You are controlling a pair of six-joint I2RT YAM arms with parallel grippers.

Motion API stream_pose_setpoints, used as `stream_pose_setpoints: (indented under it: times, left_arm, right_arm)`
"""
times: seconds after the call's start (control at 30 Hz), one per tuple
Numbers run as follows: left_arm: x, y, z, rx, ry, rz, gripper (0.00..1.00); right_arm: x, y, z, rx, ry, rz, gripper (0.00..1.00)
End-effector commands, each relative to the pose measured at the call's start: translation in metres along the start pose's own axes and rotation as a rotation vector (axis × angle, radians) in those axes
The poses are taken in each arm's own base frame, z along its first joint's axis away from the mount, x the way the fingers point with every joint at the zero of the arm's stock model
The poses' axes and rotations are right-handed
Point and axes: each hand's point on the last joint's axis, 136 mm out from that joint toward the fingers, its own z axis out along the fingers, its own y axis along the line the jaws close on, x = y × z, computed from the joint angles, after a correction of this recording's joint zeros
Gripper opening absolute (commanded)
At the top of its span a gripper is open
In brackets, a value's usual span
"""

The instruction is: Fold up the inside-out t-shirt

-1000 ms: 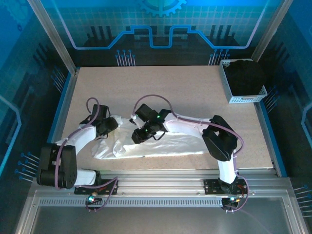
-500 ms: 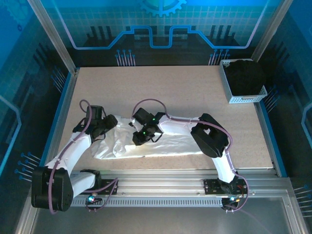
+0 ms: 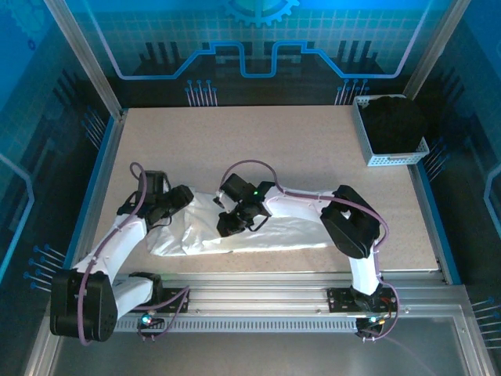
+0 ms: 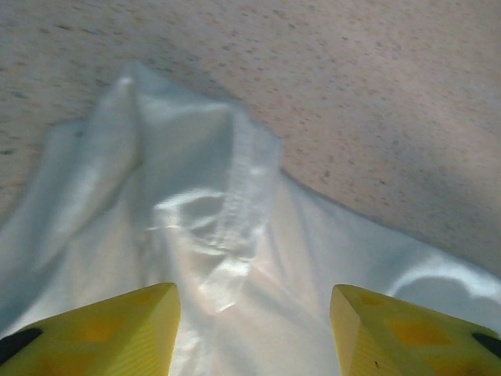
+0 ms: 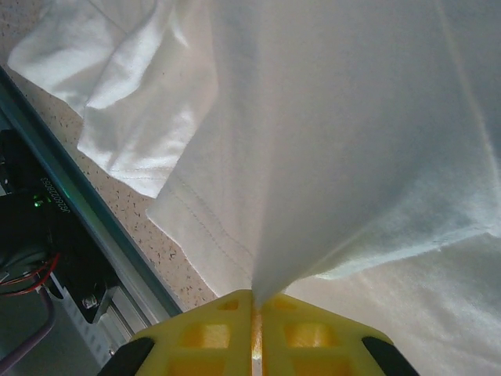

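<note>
The inside-out t-shirt (image 3: 274, 233) lies crumpled in a long white band near the table's front edge. Its thin cloth, with a hem and a ridge of folds, also shows in the left wrist view (image 4: 235, 235). My left gripper (image 4: 254, 329) hovers open over the shirt's left end, its yellow fingers (image 4: 117, 329) apart with only loose cloth below them. It sits at the band's left end in the top view (image 3: 176, 205). My right gripper (image 5: 256, 329) is shut on a pinched fold of the shirt (image 5: 329, 157), which rises from between its jaws. It is over the middle of the band (image 3: 228, 227).
A white basket (image 3: 376, 159) with a black garment (image 3: 394, 124) stands at the back right of the table. The metal rail (image 5: 86, 227) at the table's front edge runs close beside the shirt's hem. The speckled tabletop (image 3: 274, 145) spreads behind the shirt.
The right gripper has closed on a fold of the shirt and shifted slightly toward the table's front. The left arm swung out leftward, its gripper staying at the shirt's left end.
</note>
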Motion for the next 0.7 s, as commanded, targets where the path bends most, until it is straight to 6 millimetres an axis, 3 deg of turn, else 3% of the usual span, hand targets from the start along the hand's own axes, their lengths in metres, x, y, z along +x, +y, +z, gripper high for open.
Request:
stream_pose_setpoints:
  times: [0.0, 0.23, 0.3, 0.47, 0.57, 0.67]
  left_arm:
    - [0.008, -0.029, 0.015, 0.175, 0.07, -0.026, 0.51]
    - [0.008, -0.046, 0.053, 0.233, 0.14, -0.051, 0.43]
    - [0.007, -0.034, 0.066, 0.166, 0.151, -0.067, 0.42]
    - [-0.009, 0.024, 0.085, -0.045, 0.098, -0.144, 0.38]
    - [-0.02, 0.027, 0.089, -0.043, 0.079, -0.147, 0.4]
    - [-0.03, 0.016, 0.091, -0.007, 0.064, -0.134, 0.45]
  right_arm:
    - [0.003, -0.009, 0.009, -0.018, 0.028, 0.076, 0.1]
    - [0.003, -0.017, 0.012, 0.002, 0.022, 0.097, 0.1]
    - [0.004, -0.02, 0.012, 0.015, 0.016, 0.102, 0.1]
    - [0.008, -0.035, 0.01, 0.059, 0.013, 0.137, 0.1]
    - [0.014, -0.045, 0.014, 0.089, 0.032, 0.158, 0.1]
    - [0.015, -0.05, 0.015, 0.107, 0.041, 0.154, 0.13]
